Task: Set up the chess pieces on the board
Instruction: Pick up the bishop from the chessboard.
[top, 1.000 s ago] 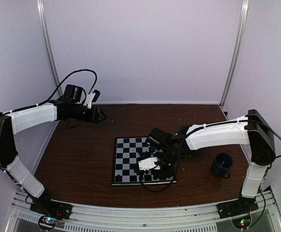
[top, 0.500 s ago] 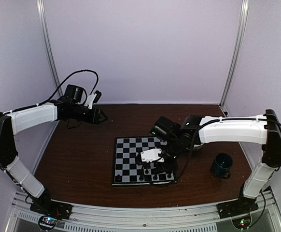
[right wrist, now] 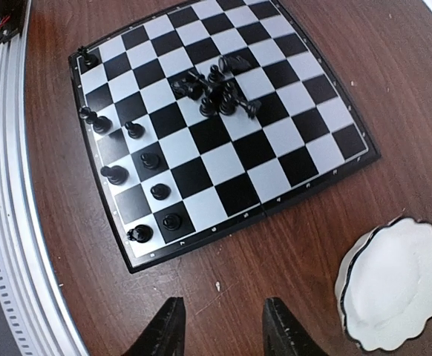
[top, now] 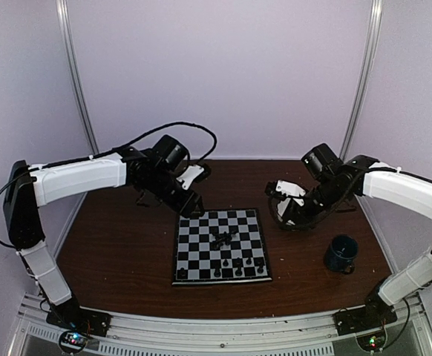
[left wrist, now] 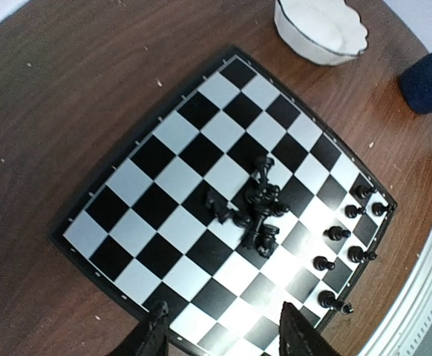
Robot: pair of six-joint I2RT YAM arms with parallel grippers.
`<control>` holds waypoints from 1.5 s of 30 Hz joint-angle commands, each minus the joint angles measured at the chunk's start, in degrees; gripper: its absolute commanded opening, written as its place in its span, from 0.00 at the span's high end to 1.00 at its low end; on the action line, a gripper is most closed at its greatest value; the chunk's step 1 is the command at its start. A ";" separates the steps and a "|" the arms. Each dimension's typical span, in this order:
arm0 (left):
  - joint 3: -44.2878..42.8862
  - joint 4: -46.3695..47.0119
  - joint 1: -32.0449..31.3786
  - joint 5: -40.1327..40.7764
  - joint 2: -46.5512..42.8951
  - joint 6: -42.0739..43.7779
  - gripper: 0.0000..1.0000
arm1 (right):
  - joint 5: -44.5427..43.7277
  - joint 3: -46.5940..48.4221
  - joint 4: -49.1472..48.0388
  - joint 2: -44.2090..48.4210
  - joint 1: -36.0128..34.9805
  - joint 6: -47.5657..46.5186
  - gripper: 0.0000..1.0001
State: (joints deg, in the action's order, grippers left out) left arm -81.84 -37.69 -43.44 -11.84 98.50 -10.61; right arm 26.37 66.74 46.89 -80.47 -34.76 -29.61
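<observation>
the flat black-and-pale checked board (top: 194,237) lies at the middle of the brown wooden table (top: 112,245). some of the tiny glossy black chess pieces (left wrist: 257,208) lie tumbled in a heap near the board's centre. the others stand in a row of pieces (right wrist: 127,170) along its near edge.

a second ago the right arm hung low over the board. now it has pulled away past the board's far right corner, and the right gripper (right wrist: 223,330) has its fingers spread and empty, near the white scalloped bowl (right wrist: 394,285). the left arm has swung in from the far left corner to the board's far left edge. the left gripper (left wrist: 227,334) is spread too, holding nothing. the dark blue mug (top: 341,254) has not moved.
</observation>
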 commanded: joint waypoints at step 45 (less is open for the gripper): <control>-13.45 -11.53 -6.30 6.95 17.30 -10.30 0.51 | 9.13 1.61 0.89 -6.37 3.83 -5.91 0.56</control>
State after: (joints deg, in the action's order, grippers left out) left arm -99.15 -51.96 -51.46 -5.52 121.56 -20.49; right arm 37.19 63.57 44.36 -82.00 -28.03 -30.76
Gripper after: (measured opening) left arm 0.483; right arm 0.442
